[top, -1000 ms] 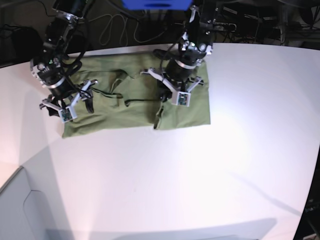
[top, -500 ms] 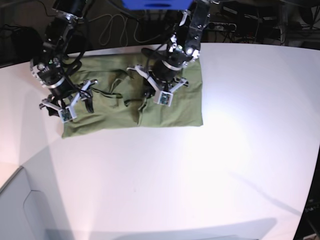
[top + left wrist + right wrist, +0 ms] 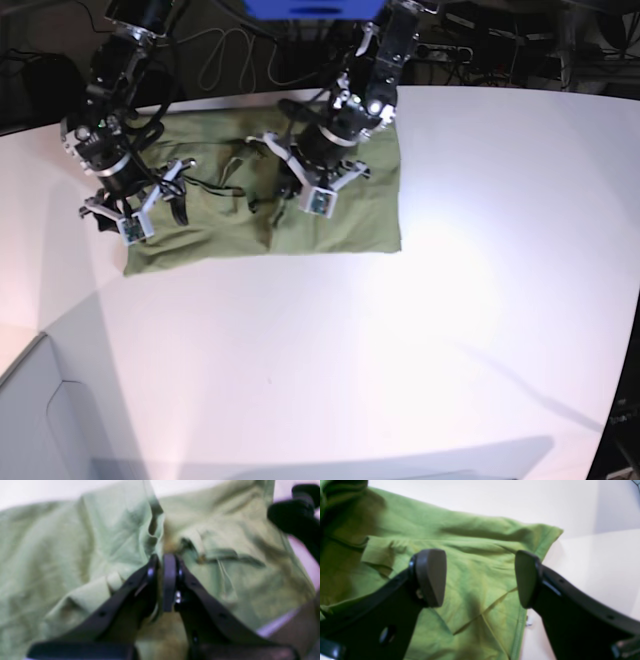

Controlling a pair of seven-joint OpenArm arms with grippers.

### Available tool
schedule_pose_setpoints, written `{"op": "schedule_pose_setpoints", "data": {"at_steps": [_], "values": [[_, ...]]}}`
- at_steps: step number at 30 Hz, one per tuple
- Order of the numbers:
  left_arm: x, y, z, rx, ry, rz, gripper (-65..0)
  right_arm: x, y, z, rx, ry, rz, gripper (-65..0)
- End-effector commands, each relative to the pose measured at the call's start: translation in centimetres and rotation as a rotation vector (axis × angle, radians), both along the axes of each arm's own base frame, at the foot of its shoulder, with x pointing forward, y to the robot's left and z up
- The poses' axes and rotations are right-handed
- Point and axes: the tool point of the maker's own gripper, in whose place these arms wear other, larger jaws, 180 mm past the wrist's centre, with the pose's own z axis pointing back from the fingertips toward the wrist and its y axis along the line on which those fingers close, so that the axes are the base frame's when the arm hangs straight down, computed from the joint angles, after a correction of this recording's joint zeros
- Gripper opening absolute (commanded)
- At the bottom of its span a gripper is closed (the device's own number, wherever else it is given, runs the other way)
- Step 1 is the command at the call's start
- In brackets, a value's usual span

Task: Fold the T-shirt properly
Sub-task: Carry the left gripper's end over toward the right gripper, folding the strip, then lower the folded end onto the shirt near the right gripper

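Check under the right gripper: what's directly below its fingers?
Below the right gripper, jaws wide apart, lies the T-shirt, wrinkled, its corner and hem edge ending on the white table. Nothing sits between the fingers. Whatever lies beneath the fabric is covered.

one T-shirt [image 3: 345,215], two arms, one table [image 3: 450,330]

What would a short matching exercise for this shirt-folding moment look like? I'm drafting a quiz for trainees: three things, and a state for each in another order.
Column 1:
1. left claw
2. right claw
3. T-shirt

Column 2:
A. wide open above the fabric
B. lies wrinkled on the white table
C. pinched shut on a fold of cloth

Pairs: 1-C, 2-A, 3-B
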Motion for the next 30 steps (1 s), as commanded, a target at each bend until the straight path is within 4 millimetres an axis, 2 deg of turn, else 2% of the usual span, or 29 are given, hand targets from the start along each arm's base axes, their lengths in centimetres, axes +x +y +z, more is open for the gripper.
{"op": "schedule_pose_setpoints", "data": {"at_steps": [1,4,6,11,14,16,18,20,22,26,30], "values": [[0.5,-0.9,1.5,-0.039,-0.041,-0.006,-57.1,0.7,0.0,1.2,0.006,-0.049,0.007,-23.6],[0.4,-0.9,1.5,-0.043,-0.042,-0.004,-44.3,0.7,-0.2,1.3,-0.002,-0.049,0.011,-23.6],[0.8,-0.8,2.9,-0.055,-0.076,0.003,-39.6,0.7,-0.3,1.3,-0.008,-0.049,0.013,-23.6],[1.3,0.2,6.6,-0.079,-0.164,0.029,-39.5,0.7,-0.3,1.2,-0.009,-0.047,0.014,-23.6],[0.9,2.5,9.0,-0.048,-0.242,0.034,-39.4,0.7,-0.3,1.3,-0.009,-0.049,0.015,-23.6],[1.0,4.5,9.4,-0.017,-0.267,0.060,-39.4,0.7,-0.3,1.3,-0.009,-0.049,0.015,-23.6],[1.6,7.4,8.5,0.033,-0.253,0.125,-39.4,0.7,-0.3,1.3,-0.009,-0.049,0.015,-23.6],[2.1,10.1,6.4,0.081,-0.206,0.191,-39.4,0.7,-0.2,1.2,-0.007,-0.047,0.015,-23.6],[2.1,11.7,4.2,0.112,-0.155,0.222,-39.4,0.7,-0.2,1.2,-0.006,-0.047,0.015,-23.6],[1.3,11.5,1.6,0.093,-0.075,0.217,-39.4,0.8,-0.1,1.2,-0.004,-0.047,0.014,-23.6],[0.6,10.0,0.7,-0.016,-0.005,0.214,-39.4,0.8,-0.1,1.3,-0.004,-0.049,0.014,-23.6]]}}
